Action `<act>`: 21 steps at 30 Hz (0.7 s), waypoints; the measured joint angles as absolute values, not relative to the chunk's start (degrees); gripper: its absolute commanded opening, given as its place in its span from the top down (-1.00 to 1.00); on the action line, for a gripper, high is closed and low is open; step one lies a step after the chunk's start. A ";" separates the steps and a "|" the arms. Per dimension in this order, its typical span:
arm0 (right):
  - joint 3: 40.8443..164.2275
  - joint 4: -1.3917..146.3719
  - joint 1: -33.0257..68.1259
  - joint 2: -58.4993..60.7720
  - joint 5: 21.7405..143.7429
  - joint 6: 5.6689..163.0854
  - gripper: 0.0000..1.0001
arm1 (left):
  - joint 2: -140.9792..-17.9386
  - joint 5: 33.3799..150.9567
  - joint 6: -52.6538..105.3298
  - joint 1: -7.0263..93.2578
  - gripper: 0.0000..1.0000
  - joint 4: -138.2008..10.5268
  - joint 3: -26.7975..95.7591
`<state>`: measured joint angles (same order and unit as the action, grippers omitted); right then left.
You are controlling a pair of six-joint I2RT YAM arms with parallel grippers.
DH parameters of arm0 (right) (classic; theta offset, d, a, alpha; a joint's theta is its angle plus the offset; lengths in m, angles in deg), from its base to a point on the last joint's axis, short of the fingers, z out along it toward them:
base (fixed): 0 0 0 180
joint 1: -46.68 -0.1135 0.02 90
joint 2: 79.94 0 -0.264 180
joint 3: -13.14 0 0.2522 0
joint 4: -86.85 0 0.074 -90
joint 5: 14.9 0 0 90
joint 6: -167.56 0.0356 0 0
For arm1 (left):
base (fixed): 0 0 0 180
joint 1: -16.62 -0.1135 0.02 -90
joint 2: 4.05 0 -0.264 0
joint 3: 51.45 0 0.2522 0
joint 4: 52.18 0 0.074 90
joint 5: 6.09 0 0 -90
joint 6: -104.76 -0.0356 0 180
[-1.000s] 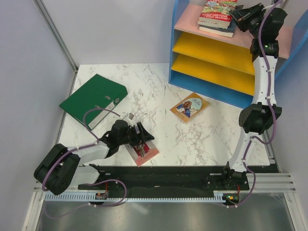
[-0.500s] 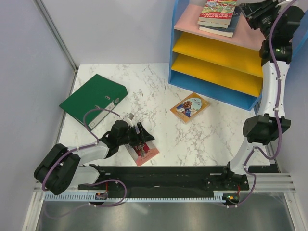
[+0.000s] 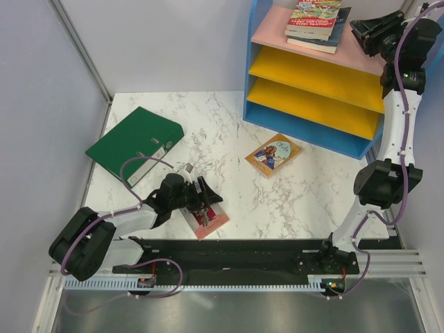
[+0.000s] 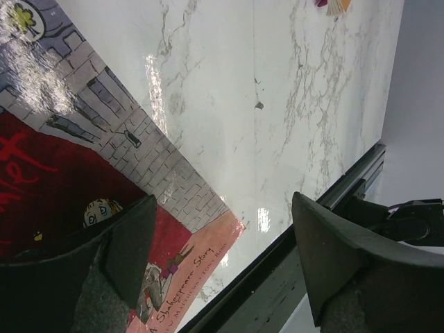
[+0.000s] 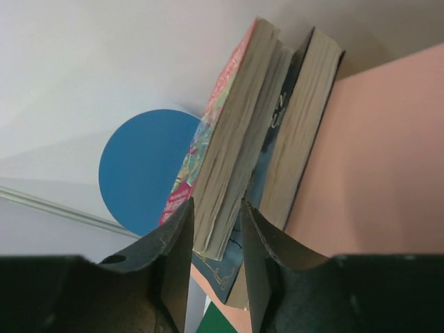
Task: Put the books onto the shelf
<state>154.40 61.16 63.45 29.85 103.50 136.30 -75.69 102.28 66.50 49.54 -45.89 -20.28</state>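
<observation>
Straddling pink-red book (image 4: 62,180) corner, left fingers (image 4: 347,270) spread, near table (image 4: 277,104) edge.

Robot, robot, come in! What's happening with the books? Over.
Left pincer open over pink book. Right pincer open beside stack on shelf. Orange book lying on table. Nothing in the way.

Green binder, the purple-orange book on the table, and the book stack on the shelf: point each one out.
green binder (image 3: 135,142): top external view, middle of its cover.
purple-orange book (image 3: 273,154): top external view, centre of its front cover.
book stack (image 3: 313,17): top external view, top book's cover.
</observation>
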 measured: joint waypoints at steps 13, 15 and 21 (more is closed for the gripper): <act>154.58 56.83 62.91 30.40 102.59 134.97 -0.17 | -75.95 102.45 66.53 49.54 -0.71 -45.60 -20.30; 155.45 55.79 62.45 30.77 101.73 134.29 -0.16 | -75.95 102.45 66.53 49.54 -0.71 -45.58 -20.30; 158.95 53.27 59.28 33.35 98.30 132.19 -0.15 | -75.93 102.45 66.53 49.54 -0.71 -45.17 -20.54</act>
